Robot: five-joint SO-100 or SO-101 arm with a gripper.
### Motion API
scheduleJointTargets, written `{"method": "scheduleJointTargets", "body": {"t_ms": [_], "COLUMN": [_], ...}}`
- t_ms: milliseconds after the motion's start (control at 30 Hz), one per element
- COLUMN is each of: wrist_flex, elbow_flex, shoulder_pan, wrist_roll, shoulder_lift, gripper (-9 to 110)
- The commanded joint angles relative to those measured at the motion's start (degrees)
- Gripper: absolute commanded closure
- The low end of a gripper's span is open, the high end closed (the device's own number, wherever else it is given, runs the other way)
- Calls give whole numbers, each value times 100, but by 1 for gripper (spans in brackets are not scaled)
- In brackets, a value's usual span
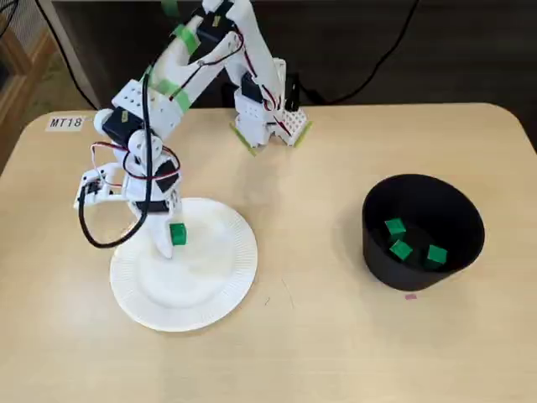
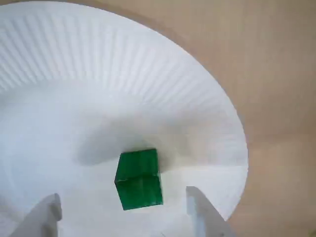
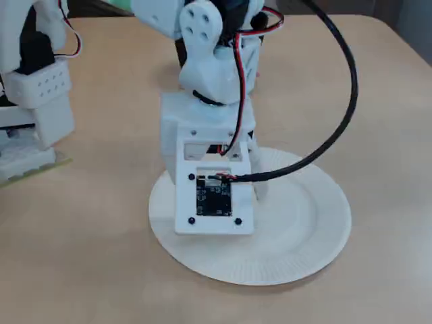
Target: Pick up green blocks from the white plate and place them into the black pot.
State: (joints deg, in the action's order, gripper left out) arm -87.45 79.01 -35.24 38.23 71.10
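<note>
The pale wooden table [image 1: 336, 353] carries everything. The white arm [image 1: 201, 59] bends down from its base at the far edge over the white plate [image 1: 214, 290], which sits well apart from the black pot [image 1: 377, 248] on the right of that fixed view. Three green blocks [image 1: 395, 227] already lie in the pot.

One green block [image 2: 139, 178] is left on the plate's flat centre, a little toward the arm's side. The fingers [image 2: 202, 212] are spread wide, one on each side of it, touching nothing. The block sits slightly nearer the right one in the wrist view.

It looks like a small, rigid, light cube, so it should take a firm pinch without giving, though its smooth faces might slip on a corner grip. The two opposite side faces seem the best hold. It rests flat, one face up, and is turned slightly askew to the fingers. As a near cube it has no real long axis.
</note>
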Motion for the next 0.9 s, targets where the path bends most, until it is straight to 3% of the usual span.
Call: {"method": "scheduleJointTargets", "body": {"t_ms": [0, 167, 367, 600, 867], "wrist_flex": [26, 158, 413, 439, 958], "elbow_flex": [-26, -79, -211, -387, -457], "shoulder_pan": [26, 26, 70, 316, 1239], "wrist_roll": [-35, -141, -404, -536, -1995], "shoulder_lift": [-18, -202, -404, 97, 2689], "gripper": [68, 74, 104, 104, 104]}}
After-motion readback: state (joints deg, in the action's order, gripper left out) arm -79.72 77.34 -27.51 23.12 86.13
